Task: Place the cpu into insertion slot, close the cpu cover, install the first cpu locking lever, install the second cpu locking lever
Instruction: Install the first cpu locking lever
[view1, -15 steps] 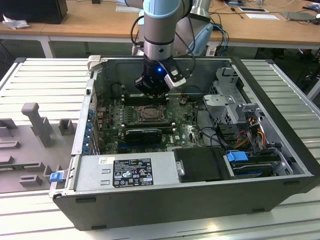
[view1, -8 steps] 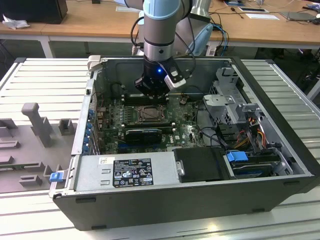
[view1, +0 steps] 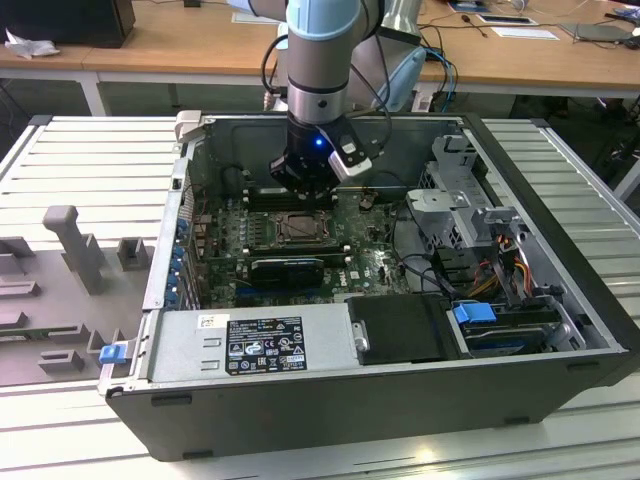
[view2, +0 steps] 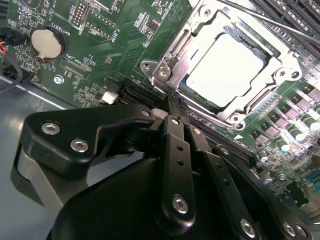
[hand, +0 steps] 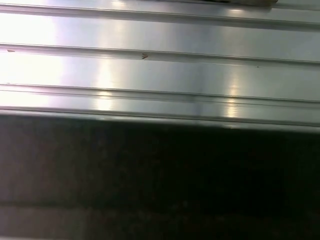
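Pincer (view2: 175, 107) pressed together, nothing between the fingers (view2: 176, 150), tips down at the near-left edge of the cpu cover (view2: 172, 60) in the second wrist view. Cannot tell whether touching the metal rim or just above it. Hangs over the motherboard (view1: 370, 262) inside the open computer case (view1: 330, 400) in the exterior view, just beyond the insertion slot (view1: 297, 228).

Cpu (view2: 225, 67) seated in the insertion slot, pale silvery top showing through the cover's window. Cover closed flat over the chip, frame all round it. Thin locking lever (view2: 280, 27) runs along the far side of the socket; second lever's state not clear.

Coin cell battery (view2: 47, 42) on the green board, well apart from the socket. Long black memory slots (view1: 288, 266) just near of the socket in the exterior view. Grey ribbed table (view1: 90, 160) around the case; same ribbed metal surface (hand: 160, 65) in the first wrist view.
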